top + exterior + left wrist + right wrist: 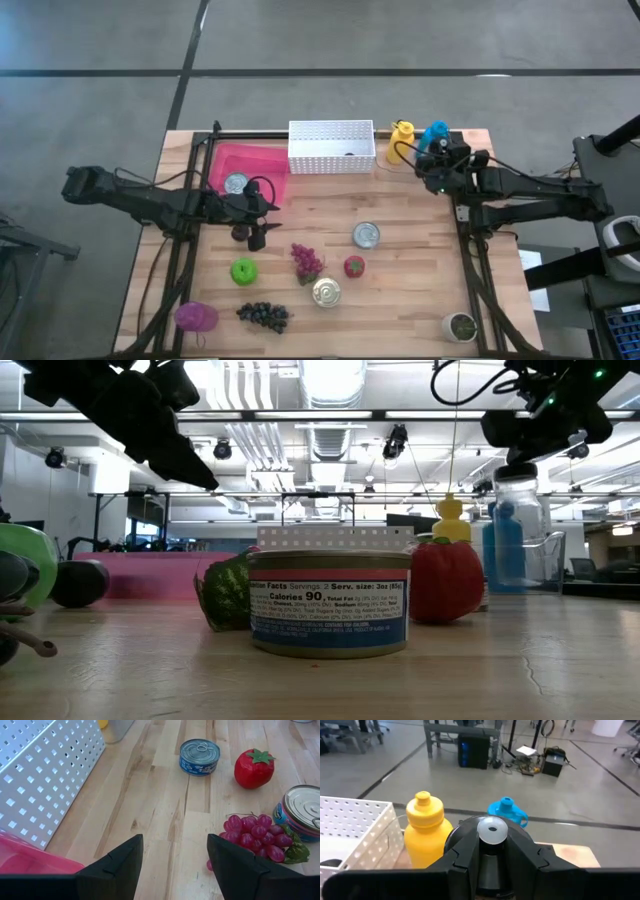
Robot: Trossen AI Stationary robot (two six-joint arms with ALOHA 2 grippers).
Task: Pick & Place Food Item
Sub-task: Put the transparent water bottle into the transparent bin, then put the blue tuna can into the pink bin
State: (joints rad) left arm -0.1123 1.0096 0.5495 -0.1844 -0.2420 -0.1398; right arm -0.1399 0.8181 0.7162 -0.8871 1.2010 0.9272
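1. The wooden tabletop (420,290) carries everything; the white perforated basket (331,147) stands at the middle of its far edge.
2. The left arm reaches in from the basket's left. The left gripper (262,213) hangs above the tabletop, in front of the basket's left corner. Its jaws stand well apart with nothing between them.
3. The right arm comes in from the basket's right. The right gripper (437,170) is just off the basket's right end, jaws part open at the top of a clear bottle (492,831) with a black cap.
4. A pink tray (250,160) touches the basket's left end, with one tin (236,183) lying in it.
5. A yellow bottle (402,135) stands just right of the basket, and a blue bottle (435,132) just beyond that.
6. Two more tins sit out on the tabletop. One (366,235) is in front of the basket's right half, one (326,292) is farther forward, and a white pot is far off toward the front right corner.
7. The food lies well in front of the basket, untouched:
   - red grapes (306,260), nearest the left gripper;
   - a green apple (243,270) to their left;
   - a strawberry (354,266) to their right;
   - dark grapes (263,315) farthest from the basket.
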